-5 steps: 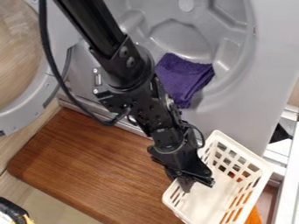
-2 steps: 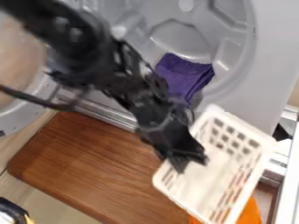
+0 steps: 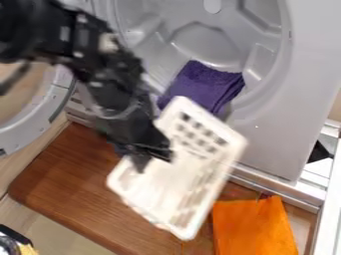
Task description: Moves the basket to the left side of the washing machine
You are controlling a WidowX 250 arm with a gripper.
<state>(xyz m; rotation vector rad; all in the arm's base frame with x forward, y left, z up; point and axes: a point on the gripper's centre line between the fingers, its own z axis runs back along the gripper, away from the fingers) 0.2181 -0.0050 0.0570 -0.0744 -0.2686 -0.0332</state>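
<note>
Basket (image 3: pixel 160 185) has swung left across the washing machine's (image 3: pixel 274 142) front, jaws pinching its rim — transport step. Next: further left — then lower.

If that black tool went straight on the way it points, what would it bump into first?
Probably the white basket, right at the tool; past it, the brown board seems next, though depth is hard to judge.
</note>
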